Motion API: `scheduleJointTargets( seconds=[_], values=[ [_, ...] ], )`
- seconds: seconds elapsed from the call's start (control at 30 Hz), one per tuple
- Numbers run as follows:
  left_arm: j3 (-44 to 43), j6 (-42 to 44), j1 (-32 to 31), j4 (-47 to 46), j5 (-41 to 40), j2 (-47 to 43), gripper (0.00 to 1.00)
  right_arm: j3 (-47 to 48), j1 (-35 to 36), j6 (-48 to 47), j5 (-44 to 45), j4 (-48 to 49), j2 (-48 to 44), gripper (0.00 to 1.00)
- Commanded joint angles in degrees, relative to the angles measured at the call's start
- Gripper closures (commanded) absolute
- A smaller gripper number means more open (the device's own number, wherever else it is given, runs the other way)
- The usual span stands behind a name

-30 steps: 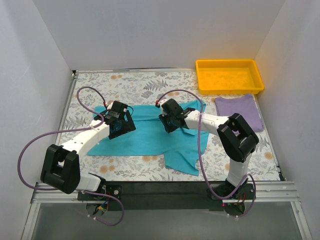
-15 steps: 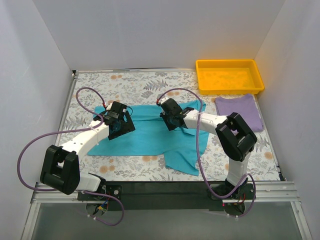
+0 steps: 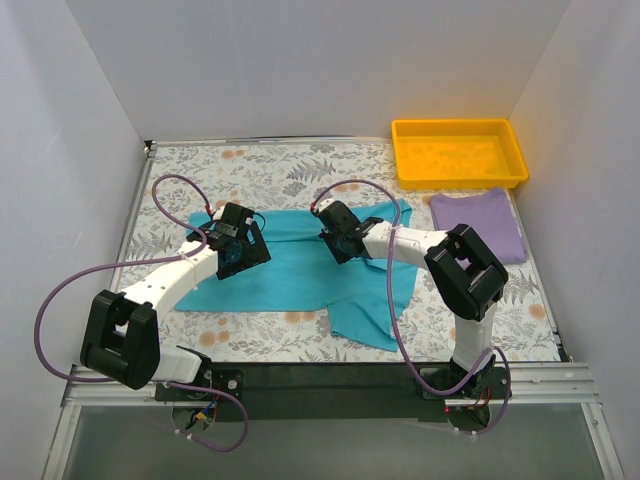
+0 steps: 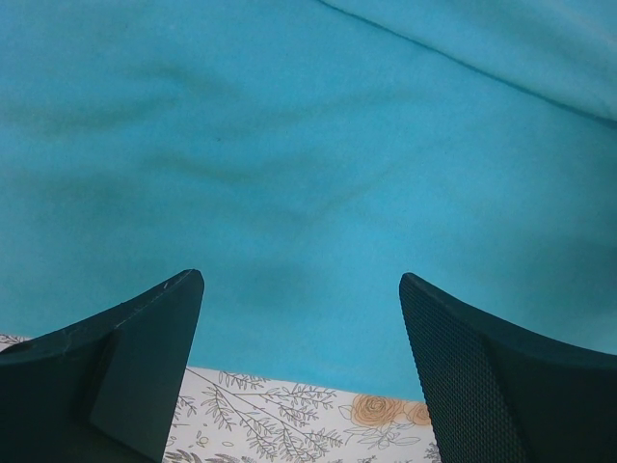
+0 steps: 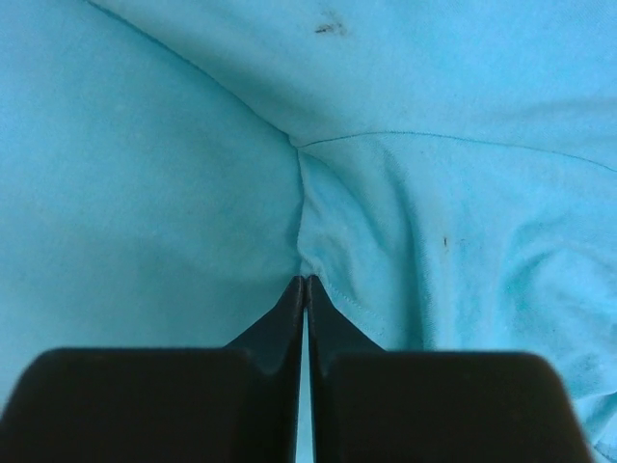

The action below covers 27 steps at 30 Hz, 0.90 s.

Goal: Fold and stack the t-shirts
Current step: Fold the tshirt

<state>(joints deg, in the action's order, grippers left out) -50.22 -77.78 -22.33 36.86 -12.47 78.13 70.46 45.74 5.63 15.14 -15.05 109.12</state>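
The teal t-shirt (image 3: 290,275) lies spread and rumpled across the middle of the floral table, one flap hanging toward the near right. My left gripper (image 3: 238,255) hovers open over the shirt's left part; in the left wrist view its fingers (image 4: 145,347) straddle the teal cloth (image 4: 308,145) near its hem, gripping nothing. My right gripper (image 3: 340,238) sits on the shirt's upper middle. The right wrist view shows this gripper (image 5: 305,280) shut, pinching a raised seam fold of the teal cloth (image 5: 386,212). The lavender t-shirt (image 3: 480,225) lies folded at the right.
A yellow tray (image 3: 460,181) stands at the back right, just beyond the lavender shirt. White walls close in the table on the left, back and right. Purple cables loop from both arms above the cloth.
My right gripper has closed its jaws onto the teal fold and edged slightly left. The left arm and gripper have not moved.
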Motion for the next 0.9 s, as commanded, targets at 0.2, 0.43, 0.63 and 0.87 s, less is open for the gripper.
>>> scheduleJointTargets(
  seconds=[0.2, 0.43, 0.63, 0.87],
  values=[
    [0.0, 0.2, 0.2, -0.5, 0.1, -2.4, 0.24, 4.8, 0.4, -0.1, 0.1, -2.7, -1.5, 0.99],
    [-0.2, 0.2, 0.3, -0.5, 0.0, -2.3, 0.24, 10.7, 0.4, 3.6, -3.7, -10.3, -0.7, 0.99],
    [-0.4, 0.3, 0.3, -0.3, 0.1, -2.2, 0.24, 12.4, 0.4, 5.1, -7.0, -12.6, 1.2, 0.99],
    [-0.3, 0.3, 0.4, -0.8, 0.1, -2.0, 0.24, 15.1, 0.3, 3.9, -13.0, -14.0, 2.9, 0.90]
  ],
)
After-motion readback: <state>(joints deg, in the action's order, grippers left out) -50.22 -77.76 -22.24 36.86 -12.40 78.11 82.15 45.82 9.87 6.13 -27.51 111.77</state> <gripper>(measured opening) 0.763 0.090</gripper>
